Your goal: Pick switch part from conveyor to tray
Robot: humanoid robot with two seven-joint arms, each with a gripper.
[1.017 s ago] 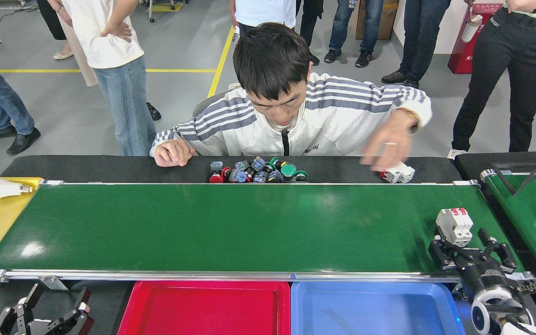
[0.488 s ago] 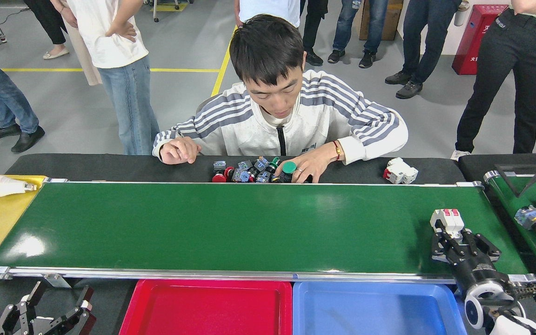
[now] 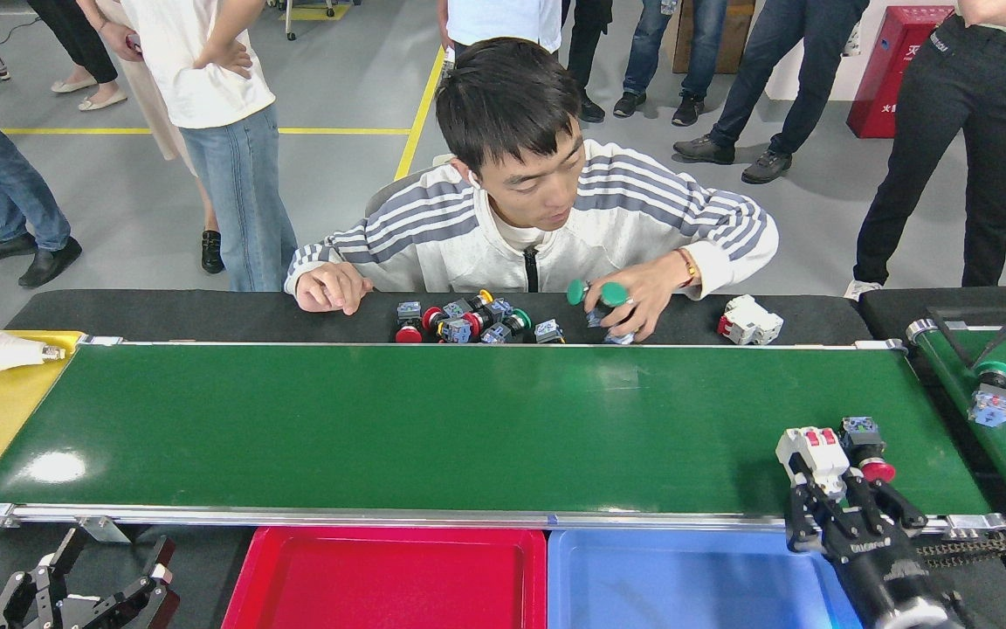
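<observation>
Since a second ago: right gripper (image 3: 822, 489) drawn back toward near edge of conveyor (image 3: 433, 428), white switch part (image 3: 809, 454) carried along; red-capped button part (image 3: 865, 450) newly seen just right of fingertips. Pick judged done, transfer to tray next. Fingers pinched on switch part, which stands proud at tips, over belt edge. Blue tray (image 3: 695, 581) lies below and left of gripper. Left gripper (image 3: 88, 585) idle far left, fingers spread, nothing held.
</observation>
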